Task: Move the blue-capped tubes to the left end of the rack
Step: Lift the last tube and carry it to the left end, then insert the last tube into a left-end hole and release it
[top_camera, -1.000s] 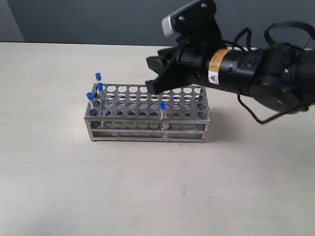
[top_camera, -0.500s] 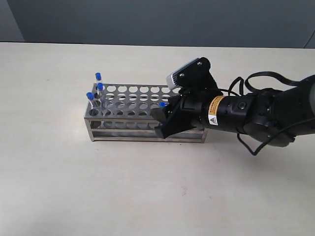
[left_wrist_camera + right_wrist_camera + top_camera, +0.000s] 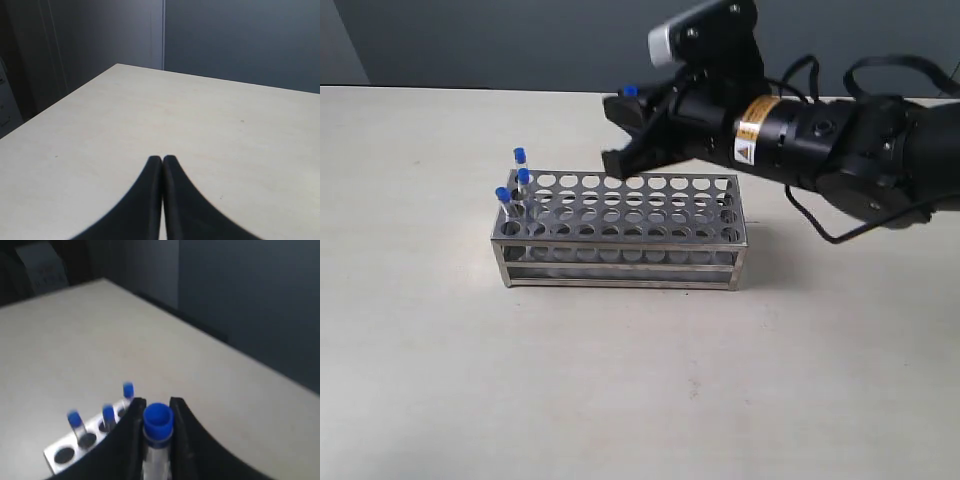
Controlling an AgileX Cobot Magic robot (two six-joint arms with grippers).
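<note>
Foreground: pale table (image 3: 440, 380). The rack (image 3: 620, 262) stands on it with its long side toward the camera.

Rack, left end: three blue-capped tubes (image 3: 523, 180) stand upright in holes there, staggered from the front row toward the back. The right wrist view shows them too (image 3: 108, 414), blurred.

Above the rack's back rows, about mid-length: the right gripper (image 3: 623, 135) is raised clear of the top plate and clamped on the fourth tube (image 3: 630, 92). In the exterior view only the tube's blue cap shows, poking out past the upper finger. In the right wrist view the cap (image 3: 158, 420) sits squarely between the two black fingers (image 3: 131, 432), and the clear body runs down between them.

Left gripper (image 3: 162, 161): fingers pressed together with nothing between them, over bare table.

Background: dark grey wall (image 3: 470, 40).

Change: one second ago the fourth tube stood in a front-row hole right of the middle. Half a second ago the right gripper was down at that spot. It is now up and further back with the tube, and the hole is empty. The three left-end tubes have not moved.
</note>
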